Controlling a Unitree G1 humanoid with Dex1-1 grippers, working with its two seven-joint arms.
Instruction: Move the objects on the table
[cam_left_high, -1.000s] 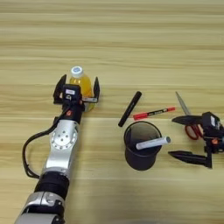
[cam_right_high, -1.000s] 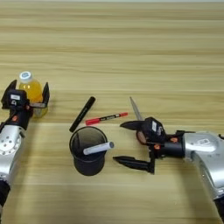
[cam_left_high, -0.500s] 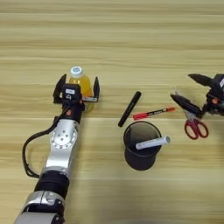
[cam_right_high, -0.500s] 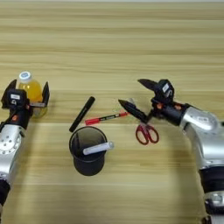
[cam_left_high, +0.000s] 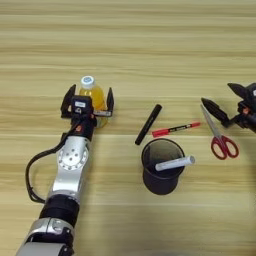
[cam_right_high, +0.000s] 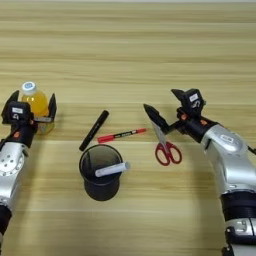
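table (cam_left_high: 130, 45): matt wood | cup (cam_left_high: 161, 175): black, perhaps plastic

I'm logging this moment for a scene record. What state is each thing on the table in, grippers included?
Orange-juice bottle: upright, capped, between the left gripper's open jaws.
Black cup: upright, holding a pale grey marker that leans on the rim.
Black marker: lying flat, capped.
Red pen: lying flat.
Scissors: lying flat, blades closed.
Right gripper: open, by the scissors' blades.
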